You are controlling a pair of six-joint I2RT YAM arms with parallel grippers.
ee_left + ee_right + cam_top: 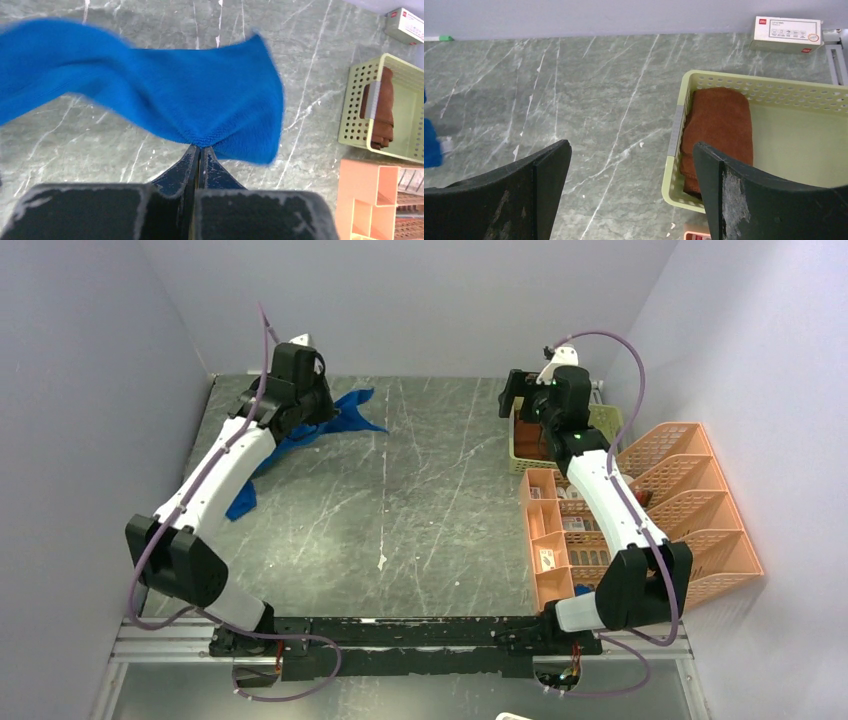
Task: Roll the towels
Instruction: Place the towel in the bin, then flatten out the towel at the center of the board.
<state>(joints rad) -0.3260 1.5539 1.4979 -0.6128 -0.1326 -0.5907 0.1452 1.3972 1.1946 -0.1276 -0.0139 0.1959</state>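
Observation:
The blue towel hangs bunched above the table at the far left, also seen spread partly on the table. My left gripper is shut on its edge, fingertips pinched together with cloth between them; the same left gripper sits over the towel in the top view. The rust-brown towel lies folded inside the green basket against its left wall. My right gripper hovers open above the basket's near left corner, nothing between its fingers. From above, the right gripper is at the far right.
An orange divided tray with small items and an orange slotted rack stand along the right side, just in front of the green basket. A small white box lies by the back wall. Grey walls close in the table on three sides.

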